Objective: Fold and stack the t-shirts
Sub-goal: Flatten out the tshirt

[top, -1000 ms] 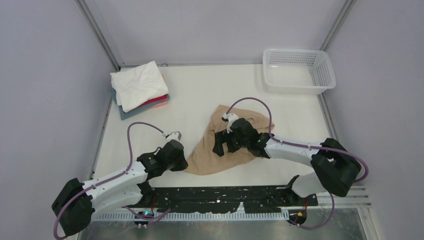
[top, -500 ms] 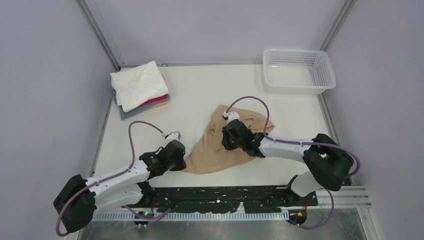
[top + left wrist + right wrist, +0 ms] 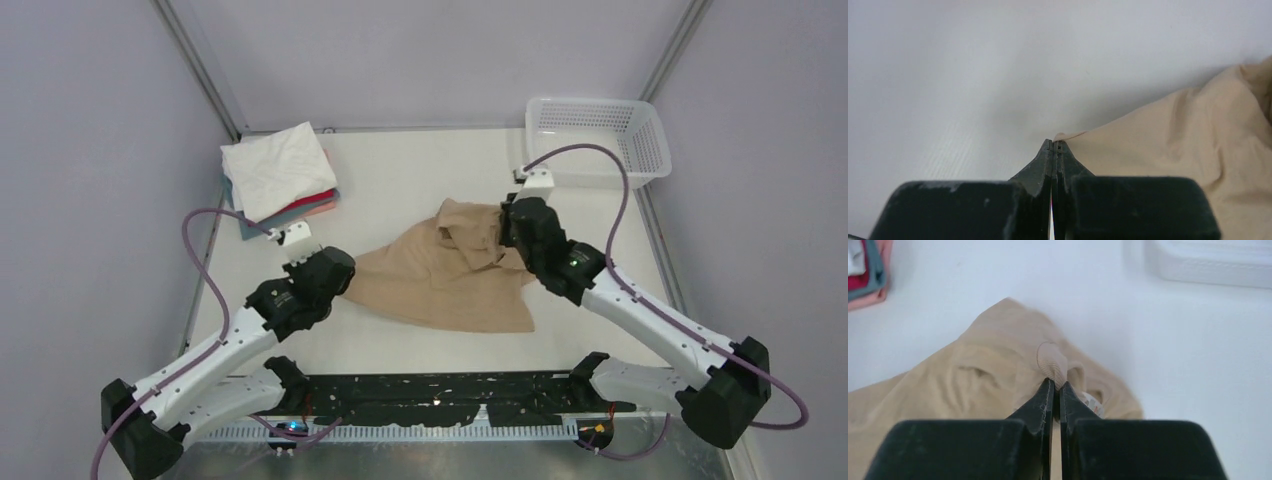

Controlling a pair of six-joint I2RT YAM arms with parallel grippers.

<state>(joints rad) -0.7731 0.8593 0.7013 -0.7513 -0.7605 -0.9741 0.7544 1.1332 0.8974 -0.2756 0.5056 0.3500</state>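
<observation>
Slippage is your risk if you pull: left gripper (image 3: pixel 1054 145) and right gripper (image 3: pixel 1054 383) clamp only thin edges of the tan t-shirt (image 3: pixel 440 290).

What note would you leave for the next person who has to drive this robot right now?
Left gripper: shut on one corner of the tan t-shirt.
Right gripper: shut on a ribbed fold at the shirt's other end.
The shirt is held up between them above the table, wrinkled and not folded.
Done: a folded stack sits at the table's far left, white on top, with red, pink and grey-blue under it.
Left to do: lay the tan shirt flat, fold it, and put it on the stack.
</observation>
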